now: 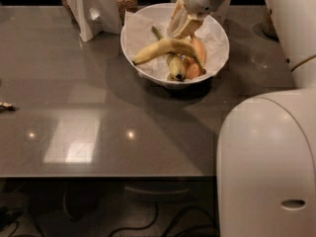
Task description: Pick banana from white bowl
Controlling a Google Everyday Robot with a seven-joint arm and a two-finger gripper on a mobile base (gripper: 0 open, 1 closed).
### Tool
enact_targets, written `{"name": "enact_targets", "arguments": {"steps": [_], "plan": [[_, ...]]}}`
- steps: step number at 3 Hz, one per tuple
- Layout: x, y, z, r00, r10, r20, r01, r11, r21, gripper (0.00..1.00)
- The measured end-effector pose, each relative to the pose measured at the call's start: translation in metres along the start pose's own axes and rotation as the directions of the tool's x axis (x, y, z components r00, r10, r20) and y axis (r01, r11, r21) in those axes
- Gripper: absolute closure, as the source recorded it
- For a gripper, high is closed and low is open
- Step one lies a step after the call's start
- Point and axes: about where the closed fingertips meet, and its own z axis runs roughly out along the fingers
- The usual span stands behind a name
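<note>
Nearest, the robot's white body (266, 167) fills the lower right, and the grey tabletop (89, 102) runs back to the white bowl (143, 69). Over its paper lining (140, 31) the banana (160, 48) lies almost level, resting on the shorter banana (176, 68) and orange fruit (194, 68) beneath. The gripper (183, 29) reaches down from behind, its fingers (178, 26) just above the banana, not holding it. An off-centre hold would be the risk: the long left part could sag and twist free, or its tip could snag the paper or rim and drag the bowl toward the white stand (96, 9) behind.
</note>
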Motion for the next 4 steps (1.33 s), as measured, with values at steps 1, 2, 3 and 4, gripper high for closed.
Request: {"name": "enact_targets", "arguments": {"steps": [1, 2, 3, 4], "plan": [[-0.003, 0.007, -0.024, 0.999, 0.014, 0.036, -0.016, 0.9983, 0.057, 1.0], [-0.008, 0.014, -0.05, 0.99, 0.049, 0.131, -0.067, 0.9891, 0.132, 0.81], [-0.01, 0.02, -0.061, 0.97, 0.087, 0.225, -0.129, 0.9755, 0.178, 0.58], [-0.007, 0.025, -0.059, 0.944, 0.122, 0.305, -0.189, 0.9618, 0.198, 0.35]]}}
